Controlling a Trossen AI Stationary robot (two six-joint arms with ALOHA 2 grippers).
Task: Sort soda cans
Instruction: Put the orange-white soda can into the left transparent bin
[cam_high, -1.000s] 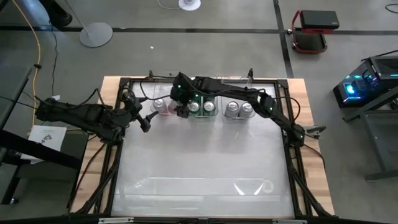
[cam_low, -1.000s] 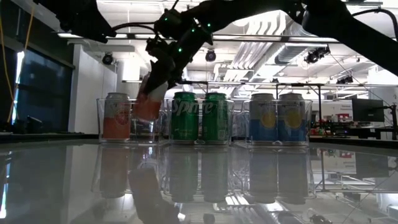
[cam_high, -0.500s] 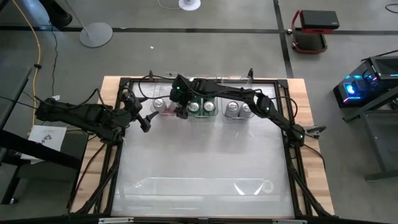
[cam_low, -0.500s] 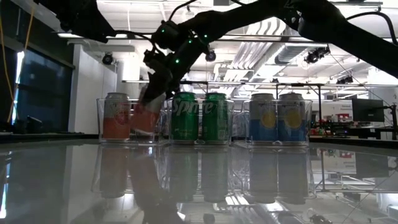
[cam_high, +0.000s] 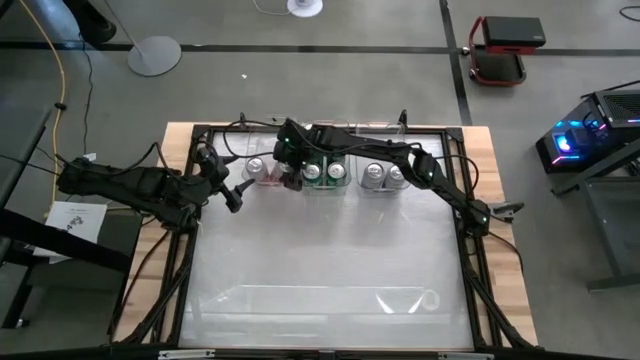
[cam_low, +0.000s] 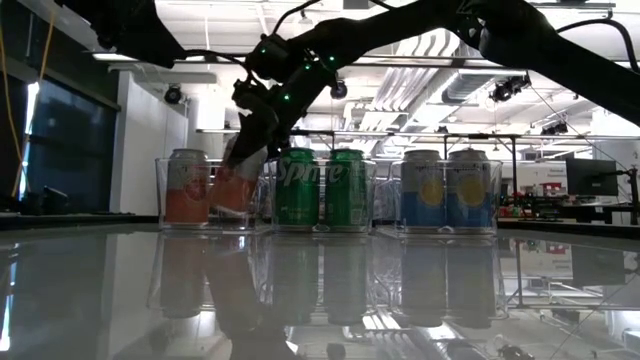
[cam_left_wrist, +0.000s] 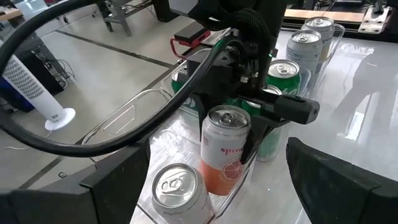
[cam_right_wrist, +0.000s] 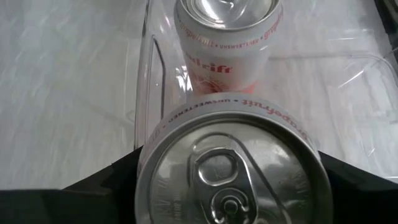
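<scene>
Your left end effector (cam_high: 232, 196) waits wide open on the left of the worktop (cam_high: 330, 260). Farther back, your right end effector (cam_low: 243, 158) grips a tilted pink can (cam_low: 234, 185) in the left bin (cam_low: 162, 205), just beside another pink can (cam_low: 187, 186). If you let go while it leans, it could tip over and knock that can.

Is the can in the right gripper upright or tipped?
Tipped slightly. In the low view the pink can, held by the right gripper, leans beside the vertical green cans; it is partly down in the left bin.
</scene>
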